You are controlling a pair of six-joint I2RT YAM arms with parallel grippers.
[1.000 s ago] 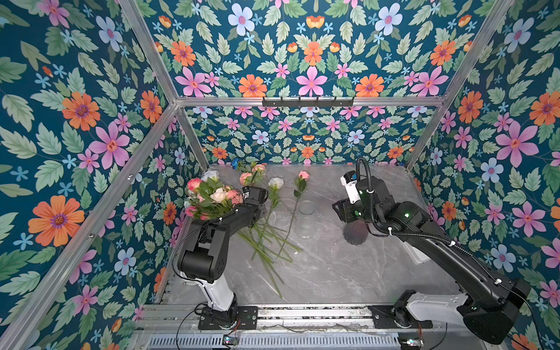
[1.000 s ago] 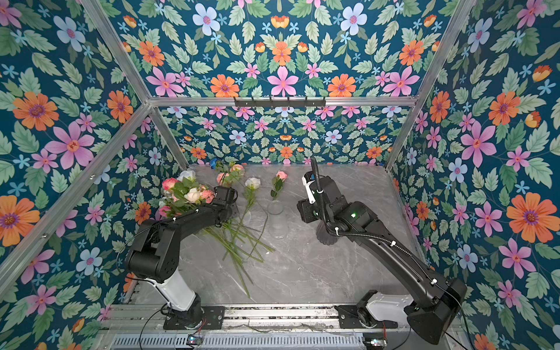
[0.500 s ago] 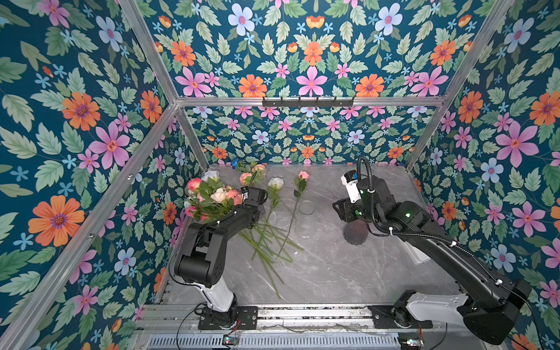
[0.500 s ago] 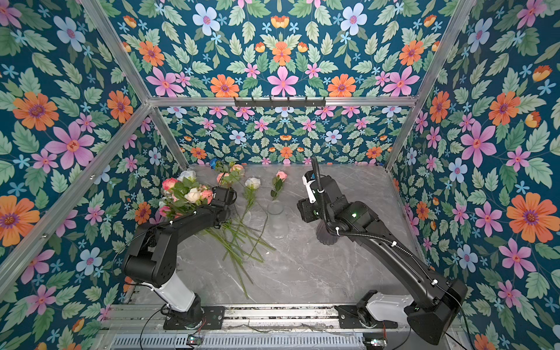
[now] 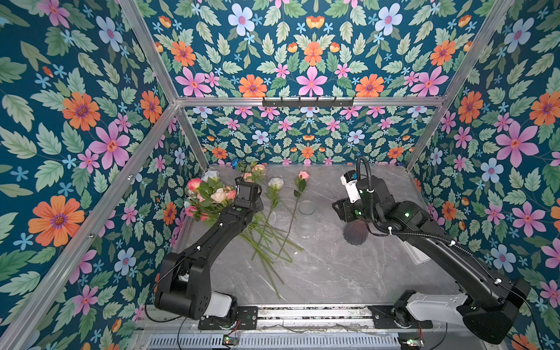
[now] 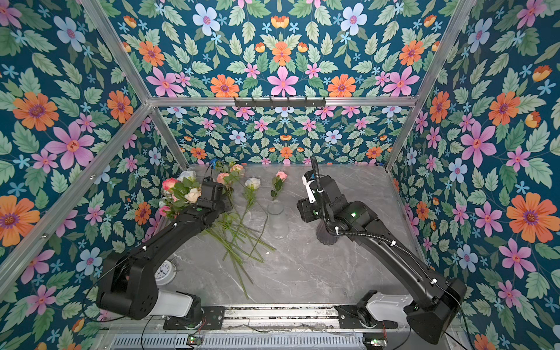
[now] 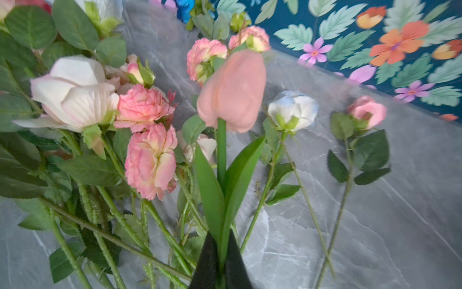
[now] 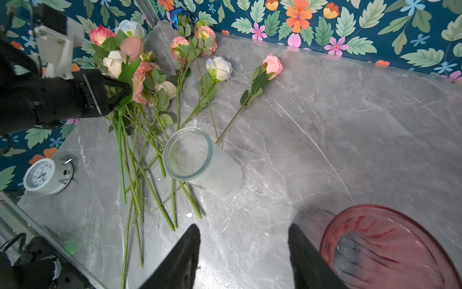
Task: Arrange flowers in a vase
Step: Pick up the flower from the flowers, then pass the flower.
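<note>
Lying in a loose heap at the far left of a grey marbled table, the flowers are seen with heads toward the back wall and long green stems fanned toward the front; a white rose and a pink rose are laid singly just beside the heap. One peach-pink tulip is held by the left pincer, which is clenched on the stem at the foot of its two long leaves; whether the stem is already clear of the table cannot be told. The right pincer is released and empty, its jaws held apart above bare table, just beside a pink-tinted glass vase. A clear ribbed glass vase is stood upright between the two arms, near the stem ends, and no flower is seen in either vase. The step in hand is judged to be the picking of a first stem. For the next move, the tulip would need to be lifted free of the tangled stems, tipped stem-down and guided into a vase mouth; which vase is meant cannot be told.
</note>
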